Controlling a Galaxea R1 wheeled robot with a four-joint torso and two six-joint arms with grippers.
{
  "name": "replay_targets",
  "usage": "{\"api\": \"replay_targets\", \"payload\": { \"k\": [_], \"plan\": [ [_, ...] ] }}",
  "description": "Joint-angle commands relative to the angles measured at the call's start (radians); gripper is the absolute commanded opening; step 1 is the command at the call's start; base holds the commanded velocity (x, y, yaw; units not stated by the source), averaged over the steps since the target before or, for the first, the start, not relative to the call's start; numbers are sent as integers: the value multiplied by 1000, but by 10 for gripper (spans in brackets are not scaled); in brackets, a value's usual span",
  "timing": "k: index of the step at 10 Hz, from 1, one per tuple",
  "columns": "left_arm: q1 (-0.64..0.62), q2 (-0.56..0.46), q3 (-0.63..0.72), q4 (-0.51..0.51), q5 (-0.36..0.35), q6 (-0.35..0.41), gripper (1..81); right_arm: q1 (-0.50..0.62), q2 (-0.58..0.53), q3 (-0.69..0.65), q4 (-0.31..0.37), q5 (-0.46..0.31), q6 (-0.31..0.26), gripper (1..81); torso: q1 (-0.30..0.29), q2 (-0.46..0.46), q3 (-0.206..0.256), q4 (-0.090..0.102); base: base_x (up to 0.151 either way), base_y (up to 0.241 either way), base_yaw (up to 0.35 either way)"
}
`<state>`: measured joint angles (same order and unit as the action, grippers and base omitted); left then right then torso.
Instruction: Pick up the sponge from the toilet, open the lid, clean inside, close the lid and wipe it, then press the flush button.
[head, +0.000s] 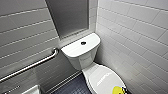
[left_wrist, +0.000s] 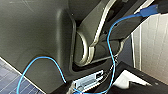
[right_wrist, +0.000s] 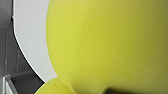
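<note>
**Sponge over the closed lid, right wrist camera hard up against it**

The sponge (head: 118, 90) is over the front end of the lid (head: 102, 78), the end farthest from the tank, and the edge of the head view cuts it off. In the right wrist view the sponge (right_wrist: 112, 45) looms very close, with the white curve of the lid (right_wrist: 30, 37) behind it. From that we judge the right arm is the one at work on the sponge.

We cannot tell whether the jaws of either gripper are open or closed, or whether those of the right are gripping the sponge.

To do this well, we would hold the sponge across its narrow waist, squeeze gently because foam gives, and lift straight up. Dragging it could scuff the glossy lid or nudge it off the rim.

We cannot settle the sponge's long axis. The right wrist view hints at a big rounded lobe and a smaller one beside it. The lid is down, and its long axis runs from the tank outward.

Beyond it, the toilet (head: 81, 61) stands in a tiled corner. The flush button (head: 83, 43) sits in the middle of the tank top, and a metal grab bar (head: 32, 65) runs along the wall.
</note>
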<state>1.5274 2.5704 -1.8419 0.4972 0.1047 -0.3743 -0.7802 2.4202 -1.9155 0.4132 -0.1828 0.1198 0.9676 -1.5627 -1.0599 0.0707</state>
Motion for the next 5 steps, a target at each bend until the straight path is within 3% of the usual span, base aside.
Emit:
{"api": "replay_targets", "payload": {
  "k": [1, 5],
  "plan": [
    [9, -19, 27, 1, 72, 2, 811, -119, -165, 37, -57, -113, 8, 10, 0, 0, 0, 0, 0, 0, 0],
    [-2, -24, 26, 1, 70, 2, 811, -291, -289, 159, -51, 34, 8, 10, 0, 0, 0, 0, 0, 0, 0]
  ]
}}
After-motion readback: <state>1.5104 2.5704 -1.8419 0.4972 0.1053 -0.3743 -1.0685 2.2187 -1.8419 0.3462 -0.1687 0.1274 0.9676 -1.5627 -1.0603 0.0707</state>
